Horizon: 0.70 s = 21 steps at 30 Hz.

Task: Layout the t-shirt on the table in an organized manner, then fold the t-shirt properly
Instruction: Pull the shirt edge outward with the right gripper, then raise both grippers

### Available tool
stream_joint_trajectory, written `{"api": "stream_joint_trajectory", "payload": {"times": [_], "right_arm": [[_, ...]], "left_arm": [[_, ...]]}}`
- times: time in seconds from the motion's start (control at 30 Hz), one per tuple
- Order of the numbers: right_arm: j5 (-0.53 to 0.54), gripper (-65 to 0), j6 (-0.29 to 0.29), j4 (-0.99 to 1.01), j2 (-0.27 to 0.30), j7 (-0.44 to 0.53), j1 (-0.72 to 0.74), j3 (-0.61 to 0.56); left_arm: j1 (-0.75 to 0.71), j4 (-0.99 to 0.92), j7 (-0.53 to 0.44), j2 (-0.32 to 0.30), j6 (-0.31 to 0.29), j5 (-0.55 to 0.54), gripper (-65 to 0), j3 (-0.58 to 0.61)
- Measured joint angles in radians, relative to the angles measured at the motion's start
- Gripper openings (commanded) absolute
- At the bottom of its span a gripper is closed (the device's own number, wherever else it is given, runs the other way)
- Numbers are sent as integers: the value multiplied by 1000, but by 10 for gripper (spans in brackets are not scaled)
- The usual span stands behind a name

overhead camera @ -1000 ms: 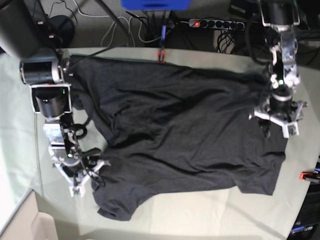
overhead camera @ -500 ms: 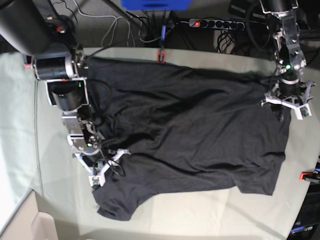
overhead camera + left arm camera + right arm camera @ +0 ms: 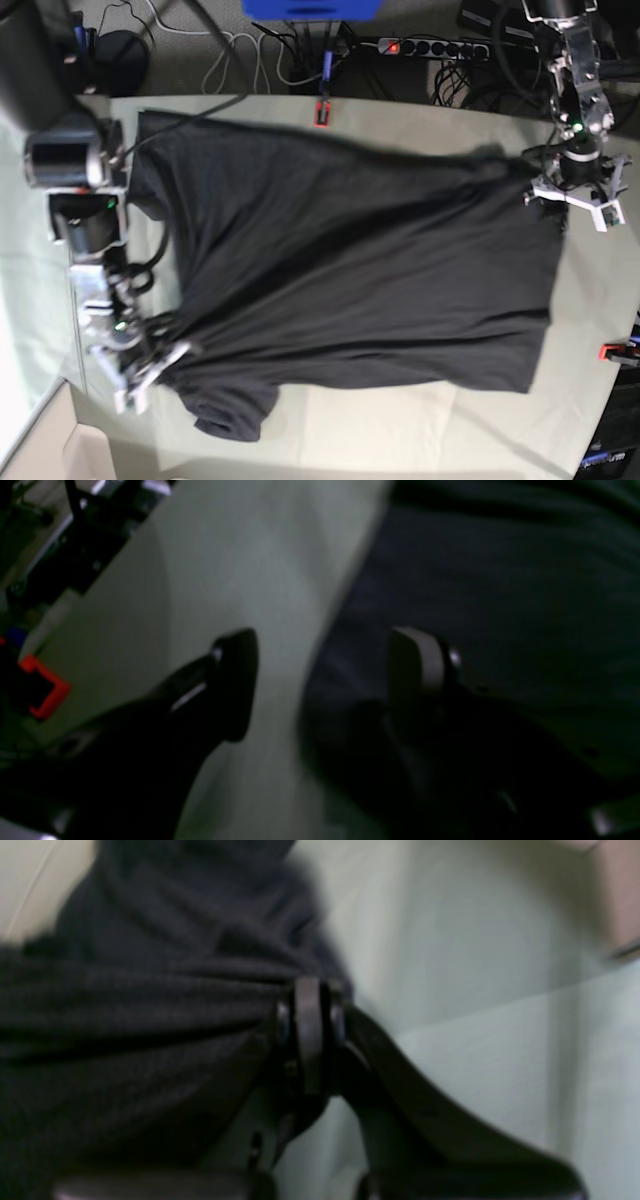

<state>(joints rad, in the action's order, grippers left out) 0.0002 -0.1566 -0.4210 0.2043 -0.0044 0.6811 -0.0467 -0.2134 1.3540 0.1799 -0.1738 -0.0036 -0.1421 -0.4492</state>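
A: Pale grey-green cloth-covered table (image 3: 420, 420), cables and a power strip (image 3: 432, 47) behind it. Your right gripper (image 3: 309, 1035) is pressed together, pinching a bunched fold of the dark charcoal soft-fabric t-shirt (image 3: 350, 270) at its edge; fabric fans out taut from the pinch.

B: And your left gripper (image 3: 322, 680)?

A: Spread wide, holding nothing. One fingertip (image 3: 235, 680) sits over bare table, the other over the shirt's border. In the base view it's at the opposite end of the shirt.

B: How far along are you?

A: Early, I'd say. Shirt lies spread over the middle of the table, mostly flat, but with long creases across the body and one sleeve (image 3: 232, 412) curled under near your right gripper. Layout isn't finished; no fold made yet.

B: Anything hard to read?

A: Both wrist views are blurred, and the left one is dark. Can't find the collar mark. Can't tell if the left fingertips touch cloth. Red clamp (image 3: 321, 112) at the far edge, another (image 3: 616, 351) cut off at the side.
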Motion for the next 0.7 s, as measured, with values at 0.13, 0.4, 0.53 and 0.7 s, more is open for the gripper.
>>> {"api": "stream_joint_trajectory", "payload": {"times": [0.13, 0.4, 0.53, 0.7], "right_arm": [[0, -650, 0, 0, 40, -2, 37, 1], [-2, -398, 1, 0, 55, 3, 68, 1], [-3, -211, 1, 0, 68, 6, 66, 1], [1, -170, 1, -5, 85, 5, 38, 1]], "left_arm": [[6, 0, -2, -1, 0, 0, -259, 0], [-11, 5, -5, 0, -1, 0, -257, 0], [-74, 73, -2, 12, 3, 1, -256, 0], [-156, 188, -6, 115, -14, -2, -256, 10]]}}
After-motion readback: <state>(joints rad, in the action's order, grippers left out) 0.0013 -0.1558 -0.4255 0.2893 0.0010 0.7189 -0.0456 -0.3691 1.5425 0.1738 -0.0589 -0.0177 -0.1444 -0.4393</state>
